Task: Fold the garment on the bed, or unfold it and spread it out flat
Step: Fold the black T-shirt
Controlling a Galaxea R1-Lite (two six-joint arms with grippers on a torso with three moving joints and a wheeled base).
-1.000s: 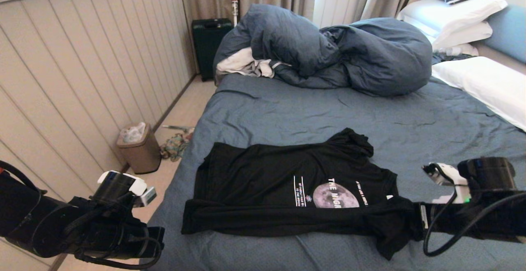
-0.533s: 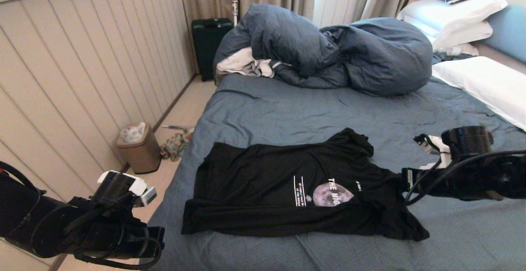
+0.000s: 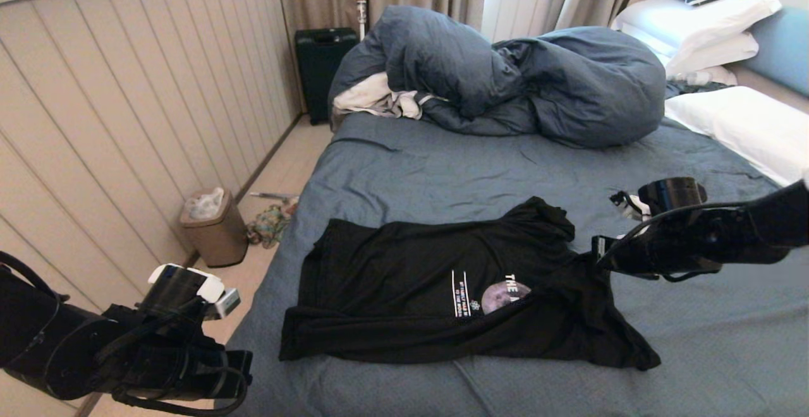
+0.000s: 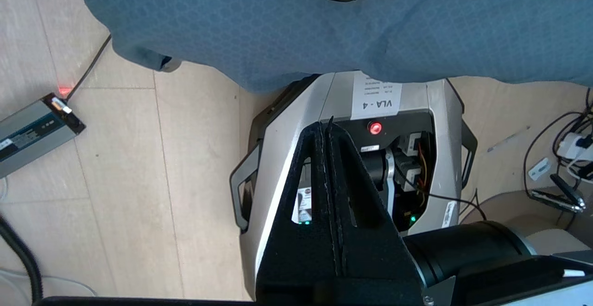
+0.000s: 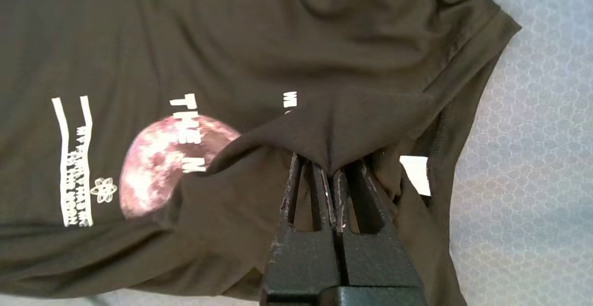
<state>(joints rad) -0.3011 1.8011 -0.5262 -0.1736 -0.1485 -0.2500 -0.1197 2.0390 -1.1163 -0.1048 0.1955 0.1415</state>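
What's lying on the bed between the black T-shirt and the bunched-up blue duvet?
Nothing: in the head view only bare, wrinkled slate-blue sheet of the bed lies between the black T-shirt and the duvet.

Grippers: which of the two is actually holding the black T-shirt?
The right gripper: its fingers are pinched shut on a fold of the black T-shirt near the moon print. The left gripper is shut on nothing, hanging beside the bed over the floor.
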